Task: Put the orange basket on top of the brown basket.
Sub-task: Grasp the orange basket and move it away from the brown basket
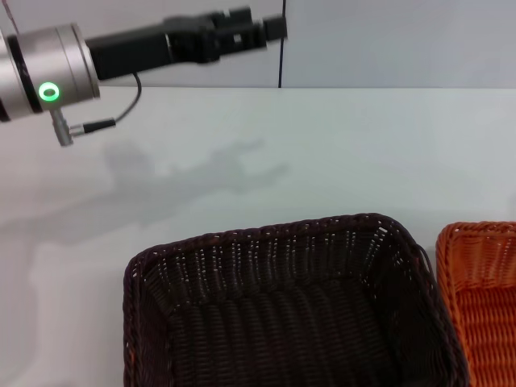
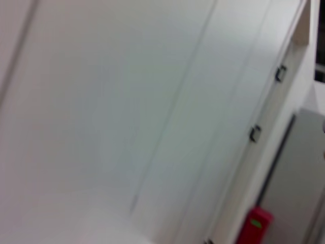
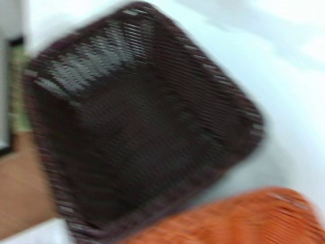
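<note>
The brown basket [image 1: 290,310] stands empty on the white table at the near middle of the head view. The orange basket [image 1: 482,294] stands beside it on the right, a small gap apart, partly cut off by the view's edge. Both also show in the right wrist view, seen from above: the brown basket [image 3: 137,122] and part of the orange basket [image 3: 238,218]. My left arm reaches out high over the far side of the table, with its gripper [image 1: 270,31] well away from both baskets. My right gripper shows in no view.
The white table [image 1: 322,153] stretches behind the baskets to a pale wall. The left wrist view shows only white wall panels [image 2: 127,112] and a red object [image 2: 254,226] low down.
</note>
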`<state>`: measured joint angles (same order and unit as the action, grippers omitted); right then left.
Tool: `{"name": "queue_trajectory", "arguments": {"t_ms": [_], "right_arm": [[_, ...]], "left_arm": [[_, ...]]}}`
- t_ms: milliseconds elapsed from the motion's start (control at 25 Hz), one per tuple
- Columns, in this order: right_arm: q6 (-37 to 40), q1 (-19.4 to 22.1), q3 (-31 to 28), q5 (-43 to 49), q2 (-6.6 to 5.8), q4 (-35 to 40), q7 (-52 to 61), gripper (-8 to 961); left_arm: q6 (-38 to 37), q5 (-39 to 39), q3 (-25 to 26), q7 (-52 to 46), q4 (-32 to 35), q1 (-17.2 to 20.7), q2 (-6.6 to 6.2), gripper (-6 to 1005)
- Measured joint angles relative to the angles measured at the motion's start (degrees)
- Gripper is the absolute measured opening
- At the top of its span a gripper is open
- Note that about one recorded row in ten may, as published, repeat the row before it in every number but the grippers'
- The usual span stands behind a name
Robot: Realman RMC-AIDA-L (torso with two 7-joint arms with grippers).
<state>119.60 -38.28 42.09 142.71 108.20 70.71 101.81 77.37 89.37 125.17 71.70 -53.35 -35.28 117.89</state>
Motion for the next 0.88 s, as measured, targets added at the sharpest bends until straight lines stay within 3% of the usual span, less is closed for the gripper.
{"name": "queue_trajectory", "arguments": {"t_ms": [120,400,640,880], "right_arm": [[-2.54,-0.98,-0.31,4.85,-0.53,0.23,-0.94,614],[-7.67,-1.47,0.31,10.17,-0.45,0.91,-2.62,613],[-11.58,-1.14,1.43,11.02,0.33,0.72,-3.38,612],[-19.23,-1.38,4.78,11.23,1.64,-5.24,-4.25,612]], "left_arm": [[-3.10,-3.39,0.07,2.31,0.03,0.17,-0.02,862],[-6.49,-6.56,0.11,4.72,1.00,0.51,0.02,861],[-7.05,-6.68,0.16,5.53,1.23,-0.08,0.04,861],[-7.23,-7.44,-0.13,5.59,1.33,-0.08,0.17,861]]}}
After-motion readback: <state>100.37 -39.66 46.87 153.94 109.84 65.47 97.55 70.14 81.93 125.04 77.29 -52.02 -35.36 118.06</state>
